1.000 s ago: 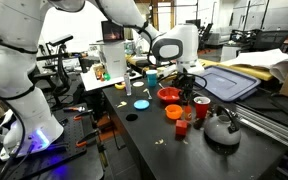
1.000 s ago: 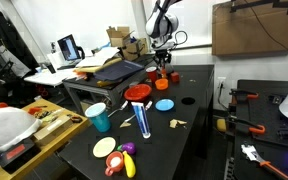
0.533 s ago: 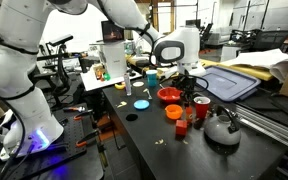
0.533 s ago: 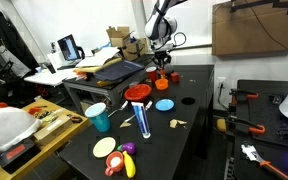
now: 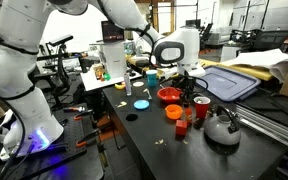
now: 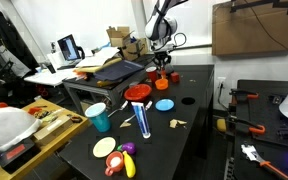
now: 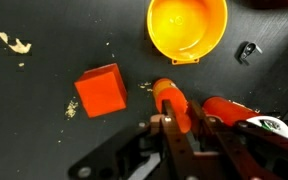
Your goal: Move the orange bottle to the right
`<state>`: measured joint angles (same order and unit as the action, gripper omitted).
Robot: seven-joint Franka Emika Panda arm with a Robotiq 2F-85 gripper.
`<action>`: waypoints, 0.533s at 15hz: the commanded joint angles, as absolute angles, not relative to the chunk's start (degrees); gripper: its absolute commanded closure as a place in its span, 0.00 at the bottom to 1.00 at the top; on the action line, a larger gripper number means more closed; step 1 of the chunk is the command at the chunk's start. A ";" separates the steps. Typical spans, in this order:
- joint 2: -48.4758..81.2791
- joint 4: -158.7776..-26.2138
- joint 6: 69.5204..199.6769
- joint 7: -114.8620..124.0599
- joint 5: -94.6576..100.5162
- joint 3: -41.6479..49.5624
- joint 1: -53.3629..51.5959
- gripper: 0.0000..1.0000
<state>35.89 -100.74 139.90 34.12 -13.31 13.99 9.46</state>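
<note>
Exterior view: the gripper (image 5: 189, 92) hung low over the black table (image 5: 144, 140), near the kettle (image 5: 222, 128). Exterior view: the gripper (image 6: 162, 62) stood at the table's far end. Wrist view: narrow fingers clasped the orange bottle (image 7: 169, 98), which stood between the red cube (image 7: 101, 90) and a red container (image 7: 229, 108), near the orange dish (image 7: 187, 28).

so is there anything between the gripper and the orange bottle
Nothing. In the wrist view the orange bottle stands between the fingers of the gripper, with no other thing in the gap.
</note>
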 commanded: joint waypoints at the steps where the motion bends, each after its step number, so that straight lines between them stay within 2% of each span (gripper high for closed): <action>1: 34.46 -101.66 138.57 36.69 -12.81 14.96 8.46 0.47; 7: 28.75 -106.92 140.85 37.27 -10.57 15.94 5.23 0.04; 8: 26.99 -108.05 140.57 37.06 -9.77 15.82 4.63 0.00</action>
<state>33.60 -102.22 140.00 35.15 -11.98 15.11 7.05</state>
